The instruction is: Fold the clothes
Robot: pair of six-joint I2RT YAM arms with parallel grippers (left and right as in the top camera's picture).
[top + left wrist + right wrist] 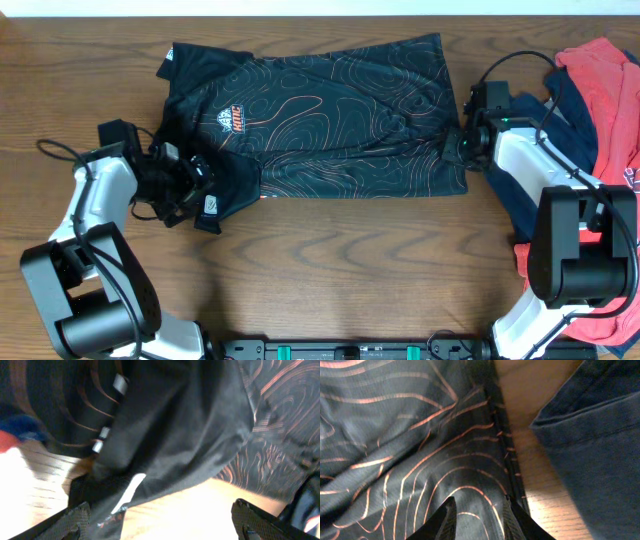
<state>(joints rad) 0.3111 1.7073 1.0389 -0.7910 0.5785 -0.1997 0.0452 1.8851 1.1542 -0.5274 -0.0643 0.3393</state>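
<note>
Overhead: hangs high above, faces straight down, takes in the whole table point(330, 260), with the black jersey point(330, 110) across the upper middle of frame and both arms entering from the lower corners.

Left wrist: sits very close and low. Looks past the left gripper's fingers point(75, 520) in the bottom corners onto the jersey's sleeve, blurred by nearness. Matches the jersey's lower left in the overhead.

Right wrist: closer yet. Looks down past the right gripper's fingers point(445, 520) at bottom centre onto the jersey's hem, navy garment point(590, 450) at right — matches the jersey's right end in the overhead.
</note>
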